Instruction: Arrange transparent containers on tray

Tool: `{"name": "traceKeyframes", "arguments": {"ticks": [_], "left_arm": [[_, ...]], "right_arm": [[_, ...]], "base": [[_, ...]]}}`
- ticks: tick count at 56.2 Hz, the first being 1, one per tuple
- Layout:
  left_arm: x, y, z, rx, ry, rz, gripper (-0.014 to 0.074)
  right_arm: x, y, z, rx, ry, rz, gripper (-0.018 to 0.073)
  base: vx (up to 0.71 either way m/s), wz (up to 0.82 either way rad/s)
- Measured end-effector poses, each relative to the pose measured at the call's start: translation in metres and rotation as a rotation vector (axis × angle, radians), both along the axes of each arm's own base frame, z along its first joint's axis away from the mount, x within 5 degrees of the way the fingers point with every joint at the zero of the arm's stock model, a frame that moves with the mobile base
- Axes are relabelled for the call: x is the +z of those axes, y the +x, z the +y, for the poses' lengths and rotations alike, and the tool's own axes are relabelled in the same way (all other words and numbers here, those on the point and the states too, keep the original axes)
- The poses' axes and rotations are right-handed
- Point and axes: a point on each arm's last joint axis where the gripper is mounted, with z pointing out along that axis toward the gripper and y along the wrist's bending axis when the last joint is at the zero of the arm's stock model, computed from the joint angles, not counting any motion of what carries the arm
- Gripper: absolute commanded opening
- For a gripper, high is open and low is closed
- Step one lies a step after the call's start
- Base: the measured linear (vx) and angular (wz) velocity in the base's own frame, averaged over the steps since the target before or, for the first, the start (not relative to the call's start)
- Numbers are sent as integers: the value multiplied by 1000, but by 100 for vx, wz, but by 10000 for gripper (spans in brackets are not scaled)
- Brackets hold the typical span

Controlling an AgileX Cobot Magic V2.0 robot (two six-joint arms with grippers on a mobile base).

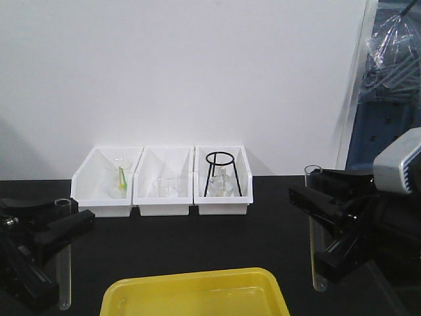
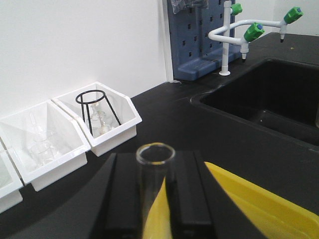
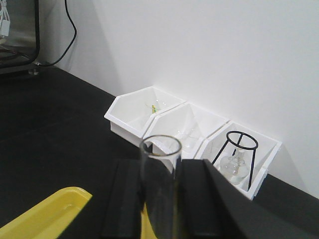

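Two clear test tubes hang upright, one in each gripper. My left gripper (image 1: 62, 227) is shut on the left test tube (image 1: 63, 276), whose open rim (image 2: 155, 153) shows between the black fingers. My right gripper (image 1: 316, 220) is shut on the right test tube (image 1: 317, 263), seen rim-up (image 3: 160, 147) in the right wrist view. The yellow tray (image 1: 197, 296) lies at the front centre, between and below both tubes; its edge shows too in the left wrist view (image 2: 259, 199) and the right wrist view (image 3: 40, 216).
Three white bins (image 1: 164, 184) stand against the back wall, holding clear glassware and a black wire tripod (image 1: 220, 174). In the left wrist view, a black sink (image 2: 269, 99) with a white green-tipped tap (image 2: 229, 35) and a blue pegboard (image 2: 194, 35) lie beyond the tray.
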Motion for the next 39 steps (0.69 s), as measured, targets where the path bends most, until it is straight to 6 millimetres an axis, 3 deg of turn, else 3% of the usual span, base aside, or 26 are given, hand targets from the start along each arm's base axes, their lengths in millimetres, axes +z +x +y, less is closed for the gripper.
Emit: {"name": "traceKeyframes", "arguments": {"ticks": [11,21,24,25,39], "left_arm": [[0,0,-1,-9,-52,31,-1],[-17,18,-6,18,-250,252,-1],[-29,29,-8,40,-304,347,-1],[-45,41,-10,67,-348,452,-1],[-118,88,-21,146,-418,798,-1]], "right_arm": [[0,0,0,0,0,0,-11],[0,1,-1,-10,-1,-1,-11],[0,1,-1,-11,-1,-1,-11],[0,1,-1,-12,-1,-1,-11],[0,1,-1,-15,-2,-1,-11]], "base": [[0,0],[0,0],[0,0],[0,0],[0,0]]}}
